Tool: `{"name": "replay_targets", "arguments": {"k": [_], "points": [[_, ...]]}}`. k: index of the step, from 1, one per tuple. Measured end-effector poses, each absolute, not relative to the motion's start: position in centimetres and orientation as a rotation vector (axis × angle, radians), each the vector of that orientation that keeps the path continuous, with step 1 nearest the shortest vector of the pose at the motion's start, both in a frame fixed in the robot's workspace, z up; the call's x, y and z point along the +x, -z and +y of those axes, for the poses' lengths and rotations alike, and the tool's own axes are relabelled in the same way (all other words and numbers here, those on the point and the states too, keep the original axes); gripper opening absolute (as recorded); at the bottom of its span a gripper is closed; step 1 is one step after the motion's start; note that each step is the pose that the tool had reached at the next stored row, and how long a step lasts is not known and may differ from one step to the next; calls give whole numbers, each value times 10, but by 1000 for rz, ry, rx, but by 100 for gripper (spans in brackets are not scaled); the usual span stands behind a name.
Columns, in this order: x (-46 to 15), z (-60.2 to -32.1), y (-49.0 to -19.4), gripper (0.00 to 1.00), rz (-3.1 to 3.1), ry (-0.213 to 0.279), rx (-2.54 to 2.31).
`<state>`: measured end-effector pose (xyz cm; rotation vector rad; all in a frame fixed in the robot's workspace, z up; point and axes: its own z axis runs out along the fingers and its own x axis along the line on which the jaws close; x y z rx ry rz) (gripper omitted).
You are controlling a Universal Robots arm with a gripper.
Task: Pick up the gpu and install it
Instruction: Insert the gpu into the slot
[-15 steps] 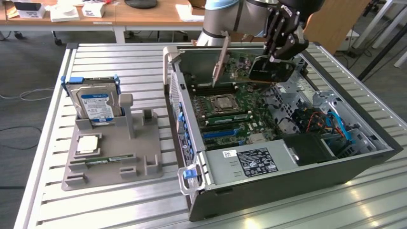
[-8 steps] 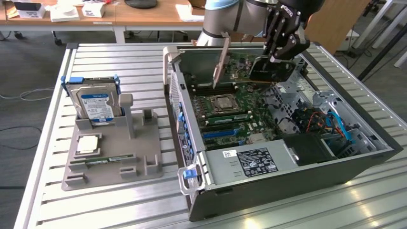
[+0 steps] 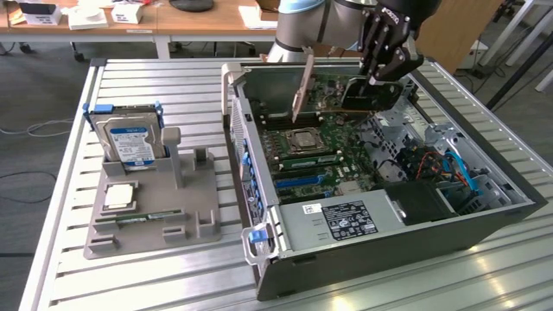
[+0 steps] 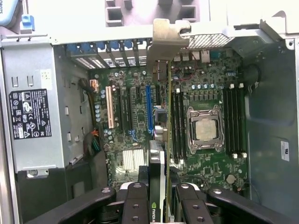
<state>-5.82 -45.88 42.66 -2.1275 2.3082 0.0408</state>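
Gripper [image 3: 383,76] clamped on gpu [image 3: 367,98], card edge-on w/ bracket [image 3: 304,89] twd rear of PC case [image 3: 415,251], hanging over mobo [image 3: 322,163], not seated yet.

Case [image 3: 389,253] lay open side up, so I had clear entry from above over the motherboard [image 4: 135,116]. The gpu [image 4: 158,158], clamped in the gripper [image 4: 161,189], hung edge-on over the slot rows, with its bracket [image 4: 166,37] near the rear wall. Memory slots [image 4: 176,121] sat just beside it on one flank, CPU socket [image 4: 204,128] beyond them. Power supply [image 4: 35,116] stood well apart on the other flank. Loose cables [image 3: 432,165] crowded the drive-bay end. Outside, the parts stand [image 3: 155,207] sat just beside the case wall, little room between. Table [image 3: 155,278] was bare nearer the camera.
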Motion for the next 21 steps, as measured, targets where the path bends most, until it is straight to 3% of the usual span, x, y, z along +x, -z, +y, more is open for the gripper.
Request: {"name": "replay_targets", "arguments": {"k": [21], "points": [[-58,-459,-416,27,2198,-26,-2225]]}}
